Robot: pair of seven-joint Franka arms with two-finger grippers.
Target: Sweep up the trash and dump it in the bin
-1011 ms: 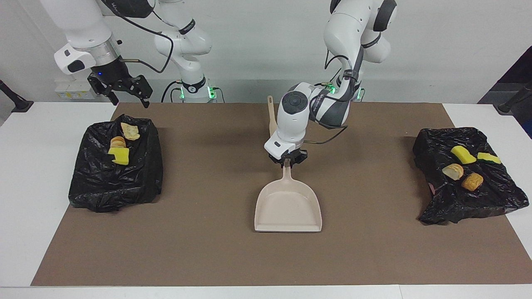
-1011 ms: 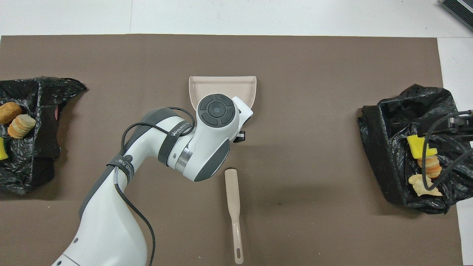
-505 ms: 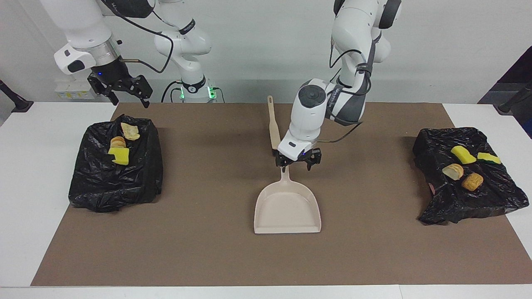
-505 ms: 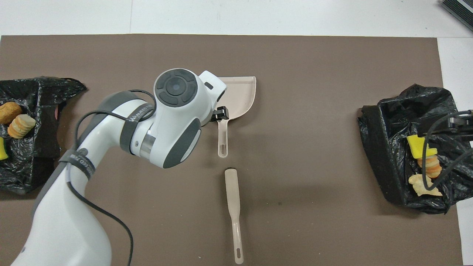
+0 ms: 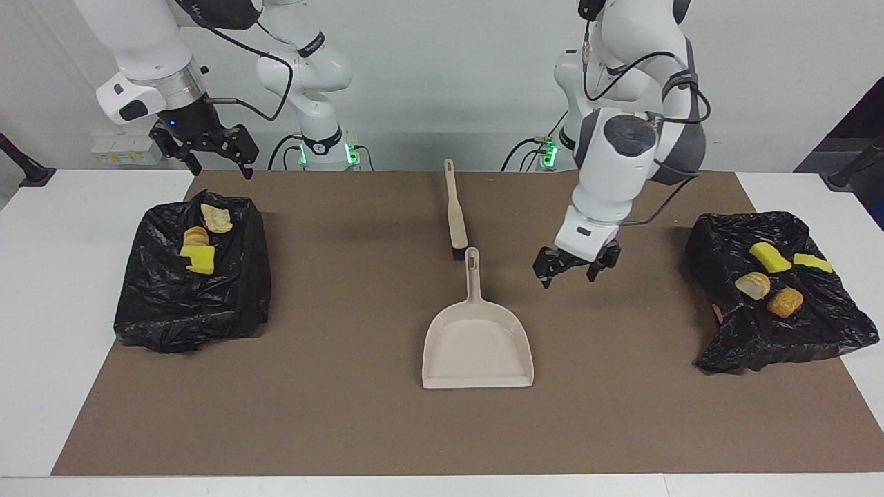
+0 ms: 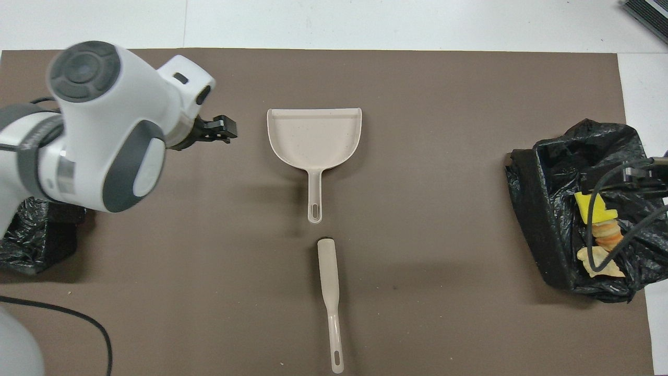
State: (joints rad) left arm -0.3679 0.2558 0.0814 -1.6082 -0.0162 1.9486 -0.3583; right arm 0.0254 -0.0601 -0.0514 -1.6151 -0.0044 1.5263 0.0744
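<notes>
My left gripper (image 5: 572, 268) hangs over the mat (image 5: 345, 414) beside the dustpan (image 5: 478, 345), jaws spread, empty. My right gripper (image 5: 207, 153), jaws spread, waits over the bin (image 5: 173, 310) at its table end.

Showing glossy white shells with dark grey joint panels and round grey end caps on both arms. Ending in black hands: left hand (image 5: 577, 268), right hand (image 5: 210, 153). Trailing black cables along the links. Wearing black bands with white lettering. Glowing green at the bases, blue at the right wrist.
</notes>
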